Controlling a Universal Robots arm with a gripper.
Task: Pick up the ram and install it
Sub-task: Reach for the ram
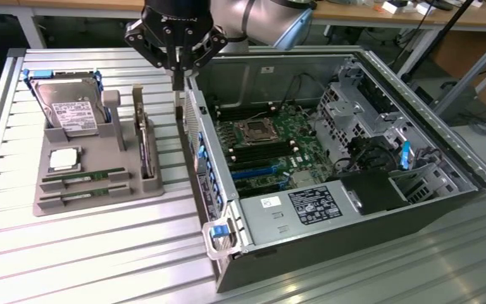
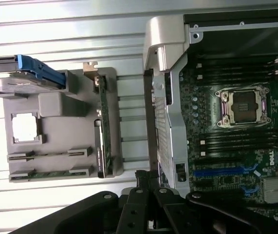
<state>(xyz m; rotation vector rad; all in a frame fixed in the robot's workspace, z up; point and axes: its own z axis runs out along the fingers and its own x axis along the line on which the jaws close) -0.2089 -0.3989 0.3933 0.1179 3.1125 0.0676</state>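
Gripper (image 1: pixel 176 81) closed tight, fingers pressed together, holding nothing (I hang above the gap just beside the grey tray (image 1: pixel 53 208)). Ram (image 1: pixel 84 175) sits on edge in a tray slot, well apart from me.

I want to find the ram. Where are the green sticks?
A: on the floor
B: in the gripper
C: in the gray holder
C: the ram sticks sit in slots of the gray holder, and the shut gripper hangs empty beside the case.
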